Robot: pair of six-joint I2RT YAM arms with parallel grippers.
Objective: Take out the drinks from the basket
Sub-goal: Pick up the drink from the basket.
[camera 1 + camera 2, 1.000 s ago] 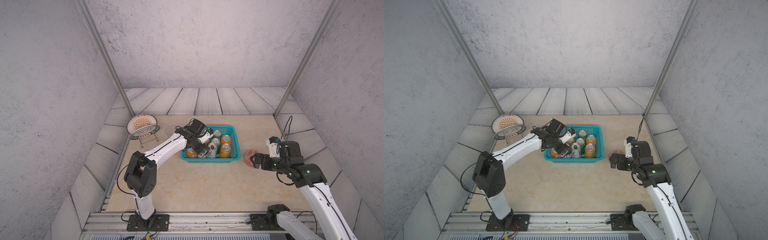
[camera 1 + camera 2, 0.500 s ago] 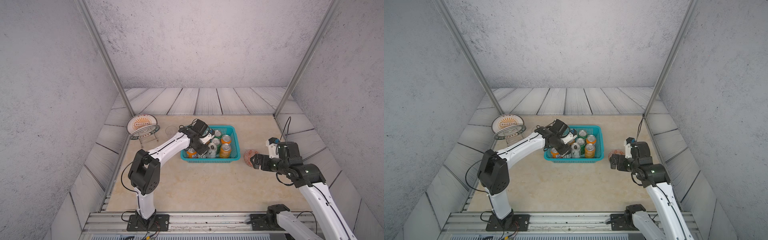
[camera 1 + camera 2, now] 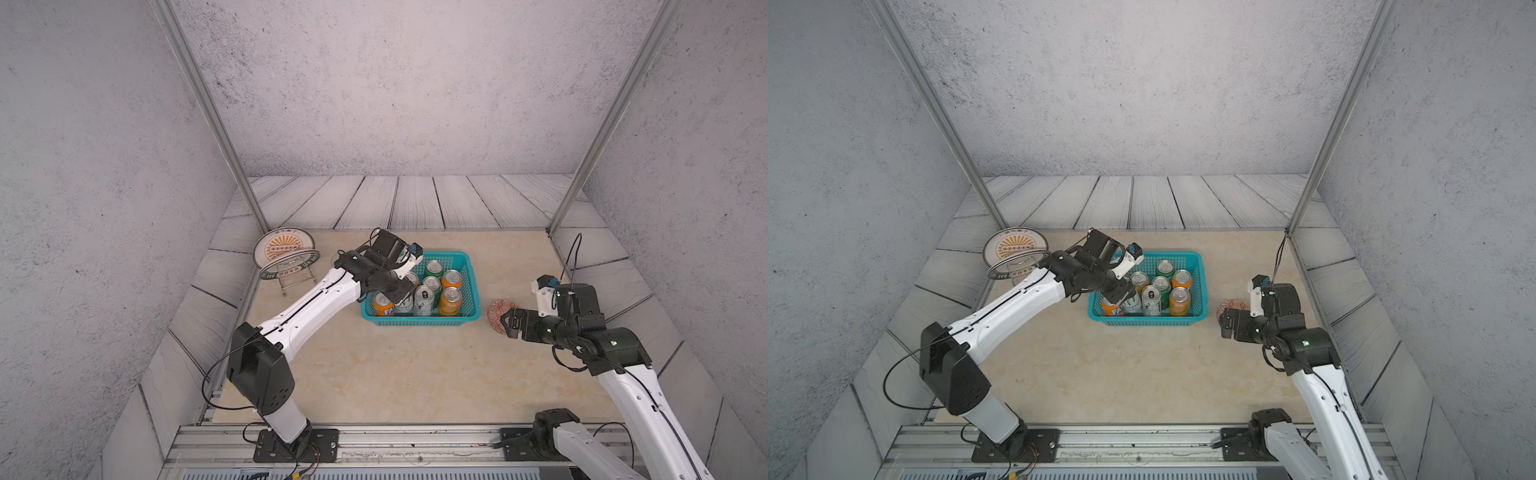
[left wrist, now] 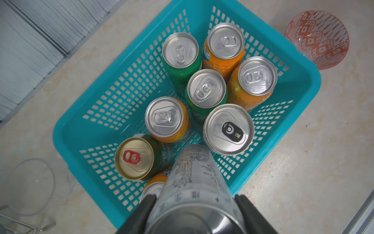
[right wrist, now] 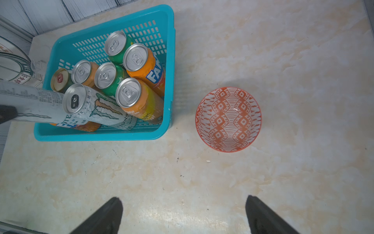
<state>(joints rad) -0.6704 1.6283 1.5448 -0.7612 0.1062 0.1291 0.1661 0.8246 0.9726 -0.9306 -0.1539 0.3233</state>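
Silver-white Monster can (image 4: 194, 178) was gripped by the left jaws, tilted, apparently to clear neighbouring cans (image 4: 167, 119) in the turquoise basket (image 5: 97, 135); the right jaws stood open, empty.

In the left wrist view the slim silver can (image 4: 194, 172) runs off the picture's edge, its near end blurred. It covers most of an orange can (image 4: 155, 182) beneath it (only a sliver of rim and label shows). The left gripper (image 4: 195, 197) shows just its finger ends there. In both top views the right gripper (image 3: 508, 326) hides part of the orange dish (image 3: 496, 307).
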